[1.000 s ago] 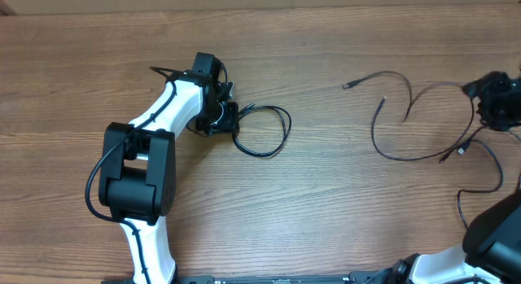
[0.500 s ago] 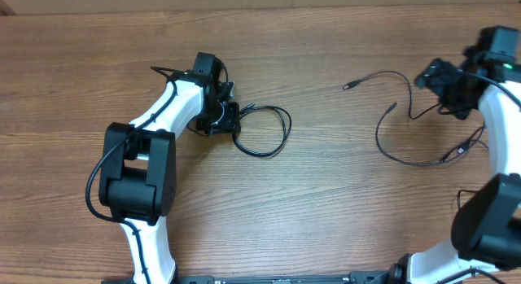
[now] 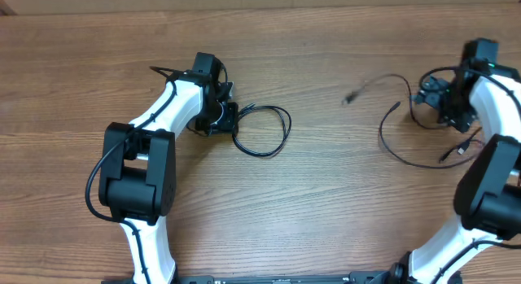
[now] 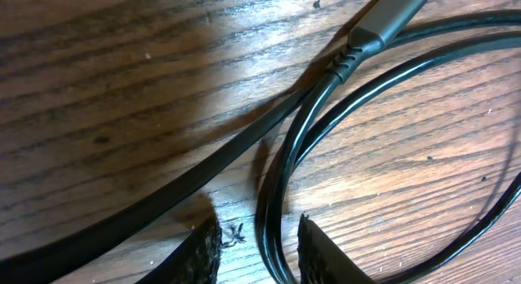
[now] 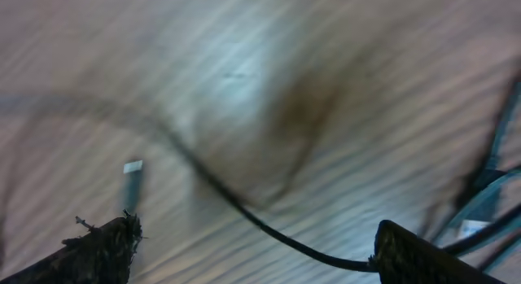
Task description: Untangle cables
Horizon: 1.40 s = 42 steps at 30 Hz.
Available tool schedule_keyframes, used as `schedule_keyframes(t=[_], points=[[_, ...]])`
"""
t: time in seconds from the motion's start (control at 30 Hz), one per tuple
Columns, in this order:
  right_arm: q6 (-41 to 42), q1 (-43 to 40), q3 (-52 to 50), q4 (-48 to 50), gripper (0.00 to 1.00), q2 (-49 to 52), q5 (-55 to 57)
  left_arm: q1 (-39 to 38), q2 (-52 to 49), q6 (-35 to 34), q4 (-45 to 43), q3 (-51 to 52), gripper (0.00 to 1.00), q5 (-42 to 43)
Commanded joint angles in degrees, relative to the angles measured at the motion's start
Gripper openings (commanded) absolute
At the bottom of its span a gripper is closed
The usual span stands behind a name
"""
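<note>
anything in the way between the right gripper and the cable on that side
Nothing visible. The right gripper is open, and the cable runs over bare table between its fingers, though the wrist view is blurred.

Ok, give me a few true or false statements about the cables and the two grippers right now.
1. The left gripper straddles a black cable. True.
2. The right gripper is clamped shut. False: its fingers stand wide apart.
3. The table is wooden. True.
4. All cables lie by the left gripper. False: other cables lie near the right gripper.
</note>
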State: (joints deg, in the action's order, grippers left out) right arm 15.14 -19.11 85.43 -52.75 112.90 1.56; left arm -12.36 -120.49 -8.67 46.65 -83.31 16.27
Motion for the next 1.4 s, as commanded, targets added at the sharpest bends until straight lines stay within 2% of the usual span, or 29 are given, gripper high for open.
schedule_keyframes(t=[0.0, 0.23, 0.3, 0.43, 0.5, 0.67, 0.77, 0.9, 0.97, 1.17, 1.2, 1.37], points=[[-0.13, -4.26, 0.11, -0.35, 0.93, 1.49, 1.38, -0.04, -2.95, 0.33, 0.85, 1.62, 0.34, -3.34], [2.69, -9.18, 0.11, -0.26, 0.93, 1.88, -0.92, -0.04, -2.95, 0.31, 0.76, 1.62, 0.34, -3.34], [2.14, -9.2, 0.15, 0.44, 0.93, 1.88, -7.82, -0.04, -2.95, 0.31, 0.7, 1.62, 0.34, -3.34], [-5.16, -6.84, 0.85, 2.58, 0.94, 1.6, -26.08, -0.07, -2.95, 0.33, 0.7, 1.62, 0.35, -3.34], [-6.97, -4.85, 1.27, 2.78, 0.95, 1.2, -30.69, -0.04, -2.95, 0.31, 0.63, 1.62, 0.36, -3.34], [-7.76, 0.72, 1.14, 1.42, 0.99, 1.07, -30.47, -0.07, -2.95, 0.28, 0.13, 1.62, 0.38, -3.32], [-7.72, 6.32, 0.15, -0.81, 0.99, 1.11, -23.56, -0.07, -2.95, 0.28, -0.07, 1.62, 0.38, -3.15], [-7.74, 11.5, -0.9, -0.68, 0.97, 2.1, -22.32, -0.07, -2.95, 0.28, -0.13, 1.62, 0.34, -3.15], [-7.72, 13.09, -1.11, -0.72, 0.91, 3.04, -20.37, -0.07, -2.95, 0.28, -0.11, 1.62, 0.33, -3.15], [-5.31, 13.94, -1.11, -2.05, 0.32, 6.69, -7.65, -0.07, -2.95, 0.31, -0.02, 1.62, 0.34, -3.15], [-4.68, 13.53, -1.18, -2.12, 0.19, 7.1, -4.79, -0.07, -2.95, 0.31, -0.02, 1.62, 0.34, -3.15], [-3.21, 10.34, -1.18, -2.19, 0.16, 7.15, 5.6, -0.07, -2.95, 0.31, 0.09, 1.62, 0.35, -3.15]])
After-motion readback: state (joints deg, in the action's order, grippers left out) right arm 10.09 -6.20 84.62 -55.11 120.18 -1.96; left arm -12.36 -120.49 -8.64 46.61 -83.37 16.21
